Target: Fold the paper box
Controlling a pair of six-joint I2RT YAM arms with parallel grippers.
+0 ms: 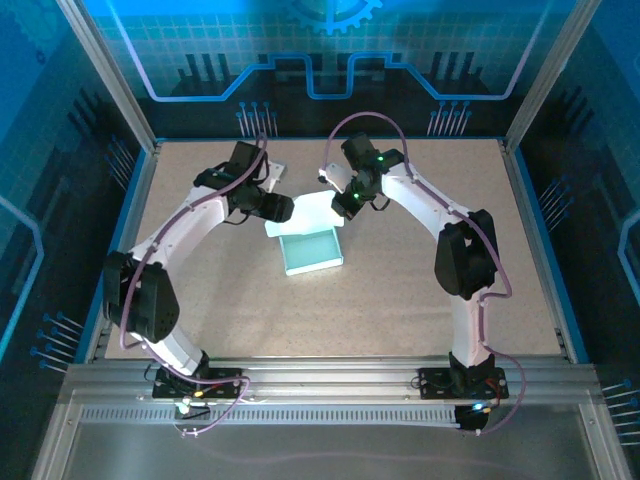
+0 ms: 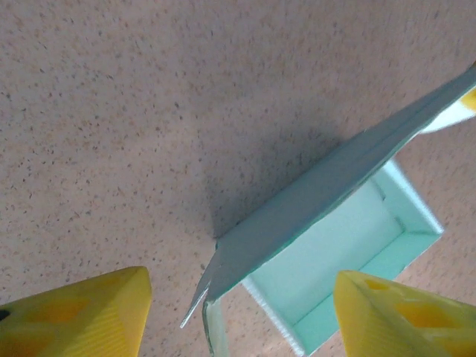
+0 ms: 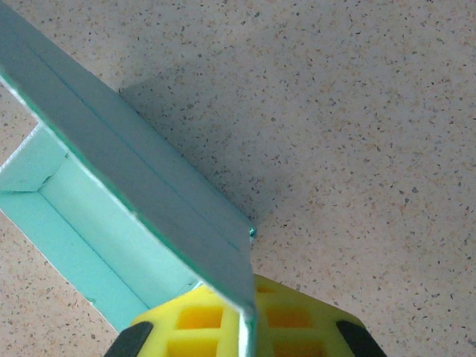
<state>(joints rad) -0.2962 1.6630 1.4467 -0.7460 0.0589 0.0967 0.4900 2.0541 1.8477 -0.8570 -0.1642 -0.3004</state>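
Two grippers stand at the far side of the paper box (image 1: 312,250), which lies near the middle of the table (image 1: 420,310); its tray (image 2: 335,260) faces up, open, and its lid flap (image 1: 303,212) stands raised off the tray's far wall. Your right gripper (image 3: 239,327) is clamped on the lid flap's free edge, the card running between its yellow pads (image 3: 193,320); your left gripper (image 2: 239,277) is spread wide and holds nothing, with the flap's left corner lying between its fingers (image 2: 82,312). The hinge line, the box's long axis, runs from one arm across to the other; so closing likely means swinging the flap toward the box's near side, and the right arm already has it. Bare tabletop surrounds the box; the table's edges are well apart from it.
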